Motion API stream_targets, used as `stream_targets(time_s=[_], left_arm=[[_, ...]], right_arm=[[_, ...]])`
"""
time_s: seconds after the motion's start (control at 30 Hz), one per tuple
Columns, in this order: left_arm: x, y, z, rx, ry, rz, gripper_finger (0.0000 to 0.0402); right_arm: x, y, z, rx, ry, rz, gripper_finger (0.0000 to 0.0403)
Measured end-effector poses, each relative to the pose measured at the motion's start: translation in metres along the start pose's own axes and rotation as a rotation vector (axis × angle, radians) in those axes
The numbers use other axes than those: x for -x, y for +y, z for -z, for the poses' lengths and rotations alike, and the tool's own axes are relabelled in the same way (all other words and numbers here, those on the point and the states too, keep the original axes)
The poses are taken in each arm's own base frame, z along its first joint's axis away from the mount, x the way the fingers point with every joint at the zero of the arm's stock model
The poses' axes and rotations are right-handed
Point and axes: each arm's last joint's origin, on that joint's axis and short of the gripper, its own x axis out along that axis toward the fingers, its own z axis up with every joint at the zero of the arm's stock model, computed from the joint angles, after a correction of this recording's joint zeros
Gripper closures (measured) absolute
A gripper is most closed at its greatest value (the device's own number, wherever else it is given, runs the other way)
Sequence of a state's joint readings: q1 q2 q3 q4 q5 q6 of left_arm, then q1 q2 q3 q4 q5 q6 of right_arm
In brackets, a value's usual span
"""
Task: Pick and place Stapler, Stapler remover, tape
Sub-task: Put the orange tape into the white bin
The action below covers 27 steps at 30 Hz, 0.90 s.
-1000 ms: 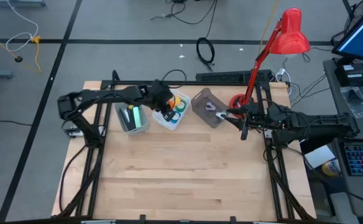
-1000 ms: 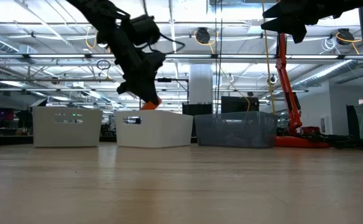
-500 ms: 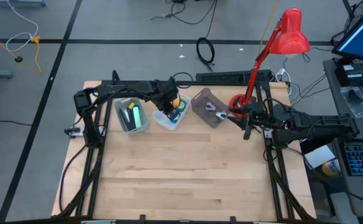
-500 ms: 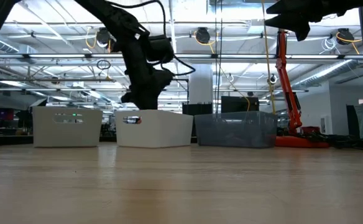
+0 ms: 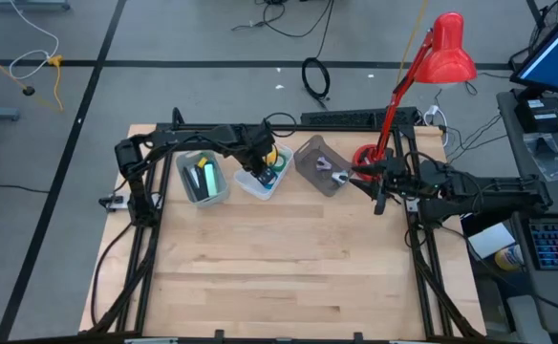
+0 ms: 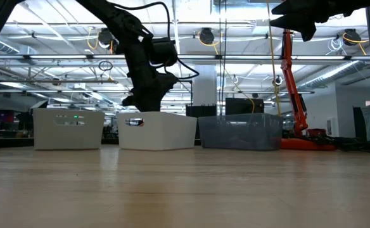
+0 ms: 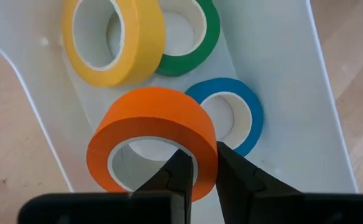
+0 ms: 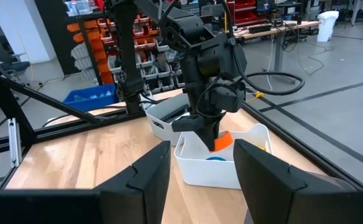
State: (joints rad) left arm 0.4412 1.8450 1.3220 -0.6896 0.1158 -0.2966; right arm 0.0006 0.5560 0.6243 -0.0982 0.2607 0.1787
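You have the white bin [image 7: 330, 124] at frame centre; the left hand [image 7: 197, 177] pinches the orange tape roll's [image 7: 150, 134] wall inside it. Open unevenly and it could roll out. The right hand [image 5: 373, 187] waits spread, empty.

Tape rolls [image 7: 150, 143] in mid bin [image 5: 256, 185], betw two other bins [image 5: 204, 191].

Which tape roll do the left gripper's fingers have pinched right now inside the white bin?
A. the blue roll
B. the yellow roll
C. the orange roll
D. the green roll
C. In the left wrist view, the left gripper has its fingers closed on the wall of the orange roll, while the yellow roll, green roll and blue roll lie loose in the white bin.
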Motion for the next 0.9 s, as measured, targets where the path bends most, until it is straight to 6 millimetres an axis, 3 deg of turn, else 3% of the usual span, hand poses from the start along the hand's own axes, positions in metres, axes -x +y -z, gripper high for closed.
stream_targets(time_s=[0.77,0.9], left_arm=[[-0.011,0.002,0.007,0.032,-0.015,-0.005,0.0335],[-0.011,0.002,0.007,0.024,-0.015,-0.005,0.0311]], right_arm=[[0.000,0.000,0.000,-0.001,-0.004,-0.001,0.0232],[0.000,0.000,0.000,-0.001,-0.004,-0.001,0.0231]])
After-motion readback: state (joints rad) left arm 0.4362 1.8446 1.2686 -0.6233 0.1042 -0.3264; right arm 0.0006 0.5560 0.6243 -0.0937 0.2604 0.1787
